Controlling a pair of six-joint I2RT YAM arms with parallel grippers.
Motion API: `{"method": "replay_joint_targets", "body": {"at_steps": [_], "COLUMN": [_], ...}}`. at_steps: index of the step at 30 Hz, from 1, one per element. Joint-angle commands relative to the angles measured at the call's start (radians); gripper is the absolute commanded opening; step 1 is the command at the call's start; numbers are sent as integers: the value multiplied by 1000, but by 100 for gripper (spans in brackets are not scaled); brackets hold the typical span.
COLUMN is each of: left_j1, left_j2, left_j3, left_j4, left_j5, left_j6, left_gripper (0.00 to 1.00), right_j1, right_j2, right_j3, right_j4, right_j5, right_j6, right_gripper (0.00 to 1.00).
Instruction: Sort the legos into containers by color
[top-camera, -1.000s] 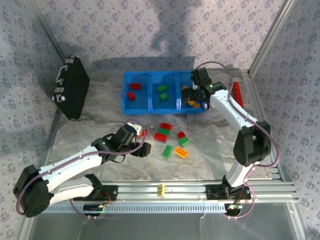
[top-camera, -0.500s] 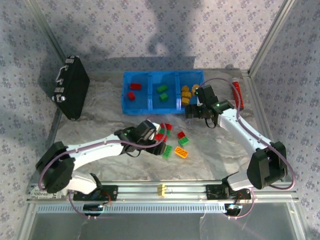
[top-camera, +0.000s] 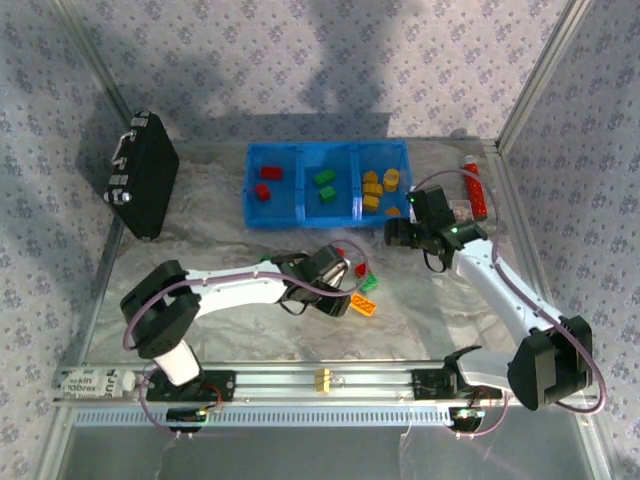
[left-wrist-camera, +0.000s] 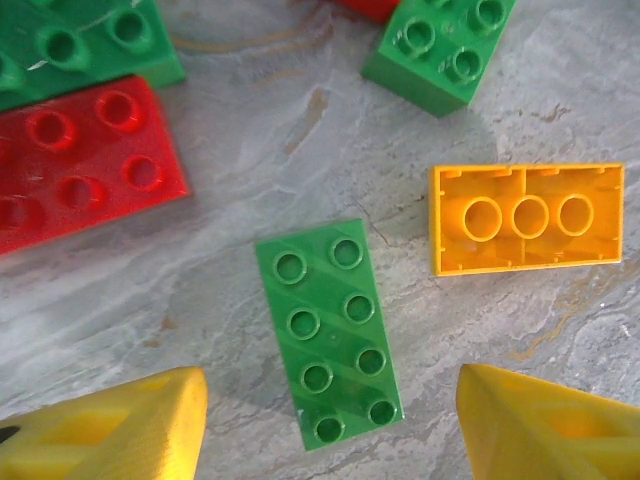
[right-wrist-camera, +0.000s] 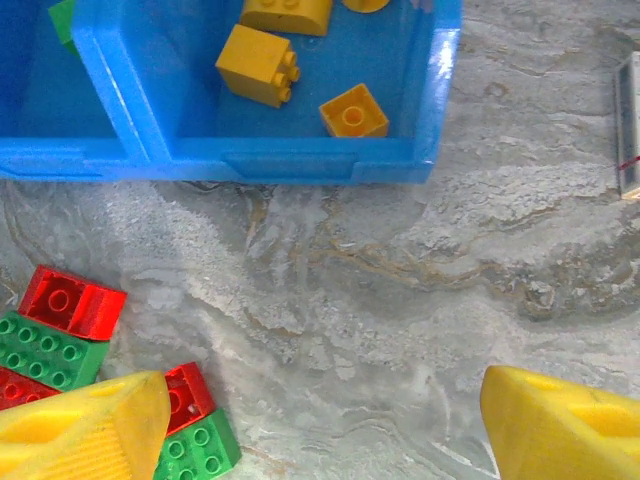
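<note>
Green plastic, an eight-stud brick (left-wrist-camera: 330, 335), lay flat on the tabletop (left-wrist-camera: 250, 120) squarely between the left jaws, which were spread wide and empty, so a pick of that brick was judged to be in hand. The jaws would need to be lowered and closed on its long sides, clear of the upturned orange brick (left-wrist-camera: 527, 218) nearby. The right jaws were likewise spread and empty, the blue bin (right-wrist-camera: 300, 165) just ahead of them.

Legos (left-wrist-camera: 328, 335): smooth, glossy plastic is noted. Bin (right-wrist-camera: 280, 165): glossy blue plastic, light is reflected along the rim. Tabletop (right-wrist-camera: 400, 300): grey marbled covering, matt. Fingers (left-wrist-camera: 100, 430): matt yellow, faintly grained.
</note>
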Motion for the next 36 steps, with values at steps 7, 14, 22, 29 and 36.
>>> {"method": "replay_joint_targets", "body": {"at_steps": [7, 14, 22, 29, 36], "left_j1": [-40, -41, -17, 91, 259], "left_j2": [111, 161, 105, -4, 25], "left_j3": [93, 108, 120, 171, 392], "left_j4": [-120, -140, -183, -203, -239], "left_j5": [-17, -21, -93, -110, -51], "left_j6": [2, -7, 20, 76, 211], "left_gripper": [63, 50, 33, 30, 30], "right_j1": [-32, -43, -47, -46, -40], "right_j2": [-57, -72, -93, -107, -104], "right_j3": [-51, -65, -69, -78, -87], "right_j4": [9, 13, 16, 21, 28], "right_j5": [-21, -27, -35, -48, -64], "right_j6": [21, 25, 27, 34, 36], "right_gripper": [82, 81, 80, 79, 78]}}
